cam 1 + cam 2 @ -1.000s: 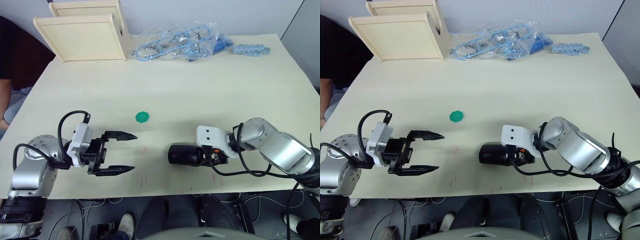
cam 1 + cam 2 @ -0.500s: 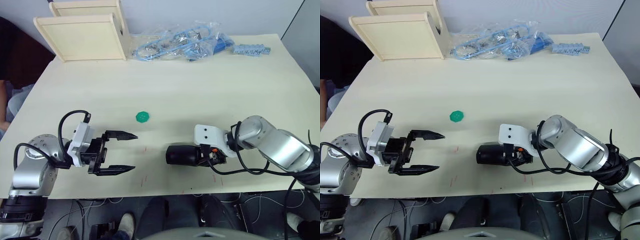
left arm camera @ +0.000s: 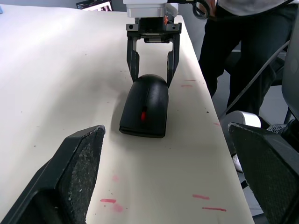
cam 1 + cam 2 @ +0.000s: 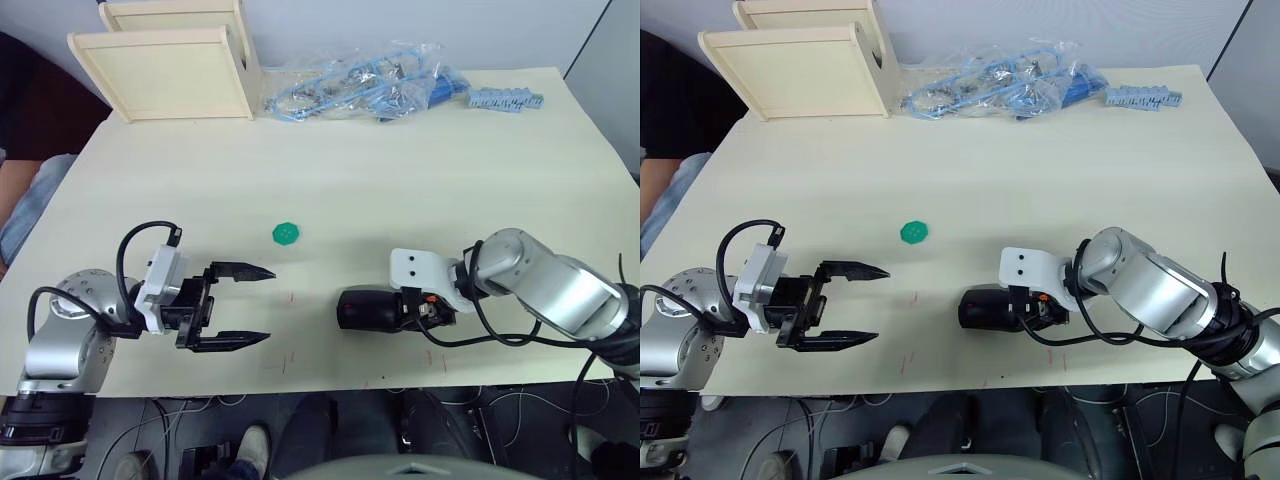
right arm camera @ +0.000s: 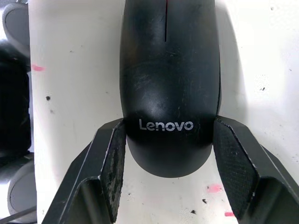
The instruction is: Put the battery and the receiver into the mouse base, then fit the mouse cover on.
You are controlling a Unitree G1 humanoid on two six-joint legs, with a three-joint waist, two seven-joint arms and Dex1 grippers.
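Note:
The black mouse [image 4: 372, 310] lies on the table near its front edge. The glossy mouse cover [image 5: 169, 70], with a pale logo, sits on top of it. The mouse base shows as the dark front face [image 3: 142, 133] under the cover. My right gripper [image 4: 405, 310] is shut on the mouse's rear end, its fingers [image 5: 112, 158] pressing both sides. My left gripper [image 4: 268, 305] stands open a hand's width to the mouse's left, pointing at it, with nothing between its fingers. The battery and the receiver are hidden.
A green disc [image 4: 286, 234] lies behind the left gripper. Wooden boxes [image 4: 165, 70] stand at the back left, beside a plastic bag of blue parts [image 4: 360, 85] and a blue strip [image 4: 505, 100]. A person [image 3: 243, 42] stands at the table's front edge.
The right gripper and the mouse slid slightly left, then back right. The left gripper has not moved. A person's clothing came further into view at the left edge.

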